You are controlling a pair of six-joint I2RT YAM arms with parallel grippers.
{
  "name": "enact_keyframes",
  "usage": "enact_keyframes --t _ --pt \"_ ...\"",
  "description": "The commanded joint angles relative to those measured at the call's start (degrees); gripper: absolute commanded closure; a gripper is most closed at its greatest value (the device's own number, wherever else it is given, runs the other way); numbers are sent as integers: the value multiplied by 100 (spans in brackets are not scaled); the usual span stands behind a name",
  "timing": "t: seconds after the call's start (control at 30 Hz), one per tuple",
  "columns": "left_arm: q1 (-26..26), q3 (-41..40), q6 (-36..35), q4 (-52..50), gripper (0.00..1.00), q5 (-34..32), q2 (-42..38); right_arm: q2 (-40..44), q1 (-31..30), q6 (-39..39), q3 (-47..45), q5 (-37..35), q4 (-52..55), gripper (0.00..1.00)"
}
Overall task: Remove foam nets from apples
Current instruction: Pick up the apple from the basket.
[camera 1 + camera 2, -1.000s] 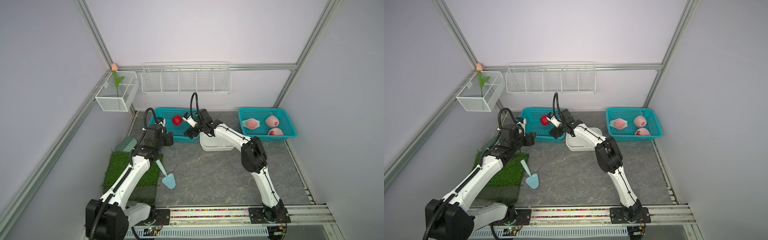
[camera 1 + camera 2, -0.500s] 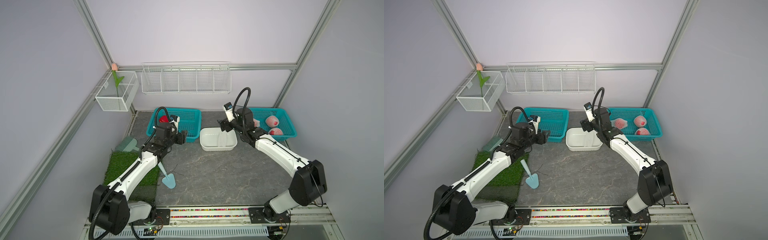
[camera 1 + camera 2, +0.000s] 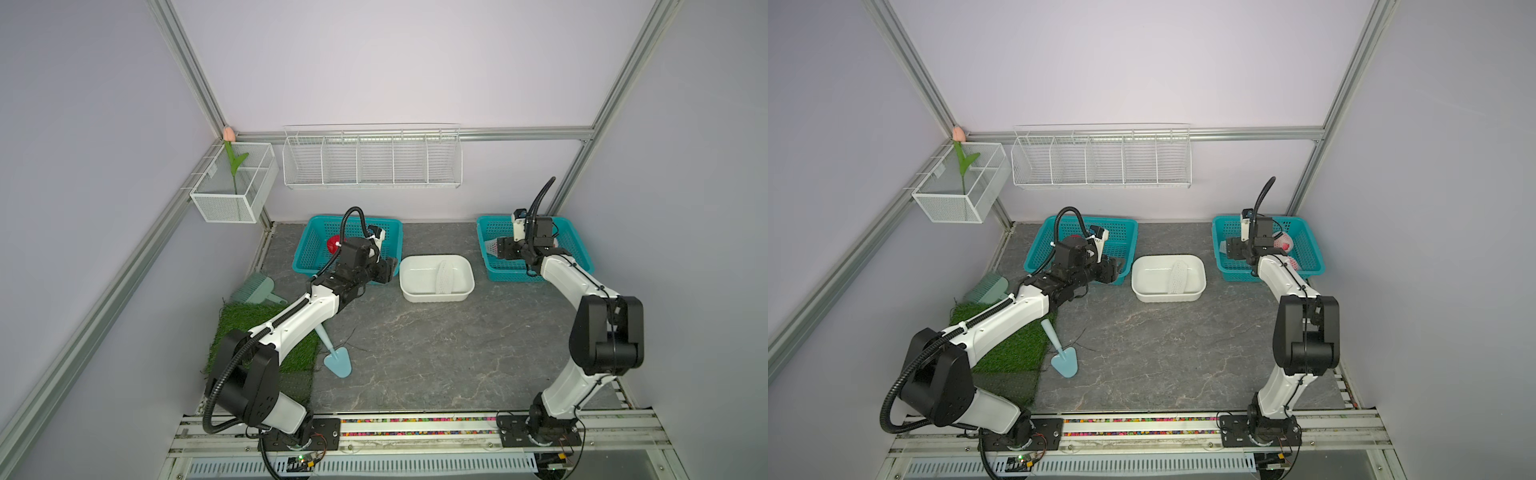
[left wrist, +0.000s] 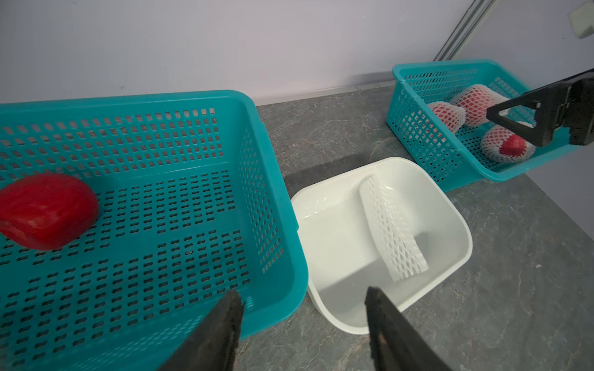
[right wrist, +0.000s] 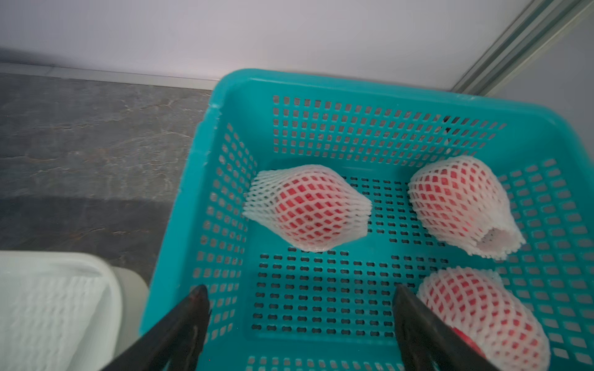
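Note:
A bare deep red apple lies in the left teal basket. Three apples in white foam nets sit in the right teal basket. One empty foam net lies in the white tub. My left gripper is open and empty, over the gap between the left basket and the tub. My right gripper is open and empty above the right basket's near left corner, one finger close to the nearest netted apple.
In both top views a white wire rack hangs on the back wall and a wire box with a tulip on the left wall. A grass mat, a blue trowel and a green dustpan lie at the front left.
My right arm has swung from the left basket across the tub to the right basket. My left gripper has moved right to the left basket's corner by the tub.

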State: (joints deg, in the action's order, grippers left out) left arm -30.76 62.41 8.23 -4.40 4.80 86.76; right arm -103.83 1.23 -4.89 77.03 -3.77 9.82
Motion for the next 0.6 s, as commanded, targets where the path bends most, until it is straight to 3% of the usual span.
enact_keyframes --t 0.0,0.13,0.4,0.57 --pt "0 216 27 -20 37 -88 116 -566 152 7 647 256 440 11" --pt "0 293 -80 -145 36 -122 239 -1211 287 -15 1439 522 745 11" --pt "0 850 -523 -787 36 -26 747 -2202 294 -1741 2789 966 1800 11" --pt "9 1325 -715 -1160 36 0 1177 -2728 367 -2343 3668 1374 2706 11"
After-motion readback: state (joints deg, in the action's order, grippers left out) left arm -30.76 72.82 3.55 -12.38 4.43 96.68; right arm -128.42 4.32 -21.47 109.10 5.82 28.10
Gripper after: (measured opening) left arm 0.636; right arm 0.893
